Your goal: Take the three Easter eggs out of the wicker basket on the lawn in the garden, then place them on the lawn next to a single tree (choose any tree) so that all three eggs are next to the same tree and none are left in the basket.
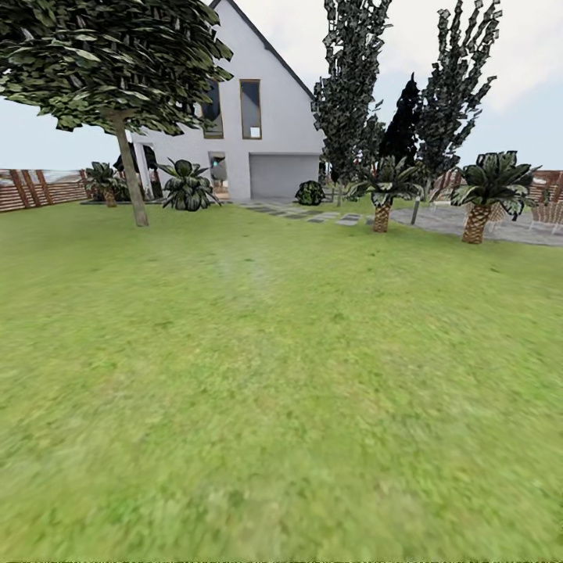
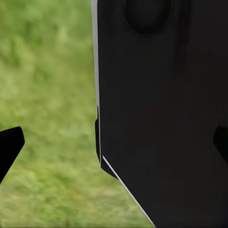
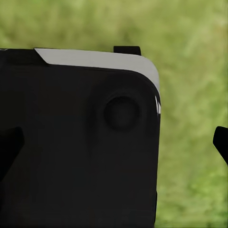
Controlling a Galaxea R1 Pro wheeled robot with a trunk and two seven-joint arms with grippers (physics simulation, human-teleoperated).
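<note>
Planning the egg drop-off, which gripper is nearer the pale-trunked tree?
Probably left, barely. The tree stands far ahead, left of centre; the left gripper and right gripper both hang open over the lawn by the robot's body.

The lawn (image 1: 274, 375) looks like soft, fuzzy matt grass, kinda blurry up close. The tree (image 1: 131, 180) has a smooth pale trunk, while the palms (image 1: 475, 223) have rough scaly brown bark. House (image 1: 270, 117) walls are flat matt white plaster. The fence (image 1: 39, 189) looks like slatted reddish wood. Robot body panel (image 2: 161, 118) is smooth matt black.
</note>
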